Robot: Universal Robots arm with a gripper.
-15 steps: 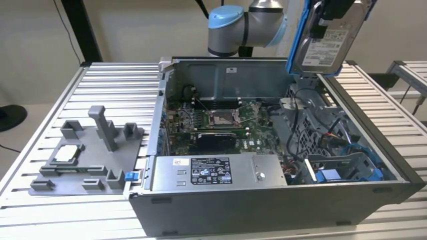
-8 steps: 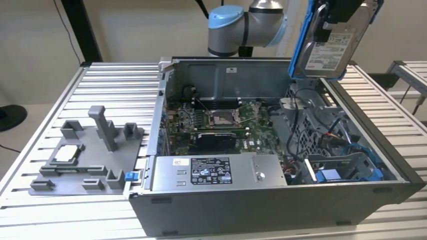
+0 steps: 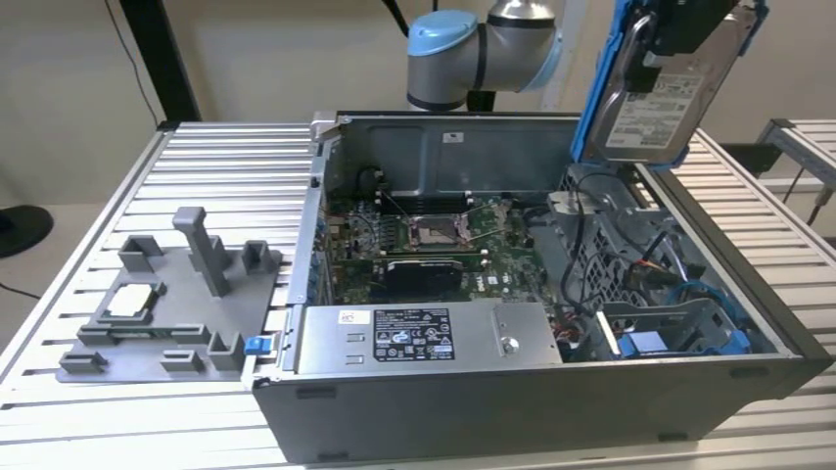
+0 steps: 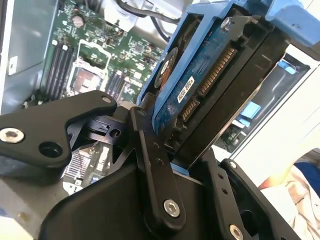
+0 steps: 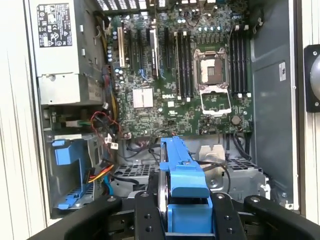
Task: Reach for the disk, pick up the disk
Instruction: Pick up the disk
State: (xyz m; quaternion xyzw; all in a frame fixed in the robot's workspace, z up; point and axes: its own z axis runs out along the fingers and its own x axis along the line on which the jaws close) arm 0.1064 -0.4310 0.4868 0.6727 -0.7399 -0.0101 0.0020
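Sitting open on the slatted table, a computer case lies below the disk, which hangs upright, long axis vertical, clamped between the gripper fingers.

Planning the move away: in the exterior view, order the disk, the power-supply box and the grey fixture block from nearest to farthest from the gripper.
1. The disk, held in the gripper, above the case's far corner on the exterior view's right.
2. The power-supply box, inside the case's near wall.
3. The grey fixture block, outside the case on the exterior view's left.
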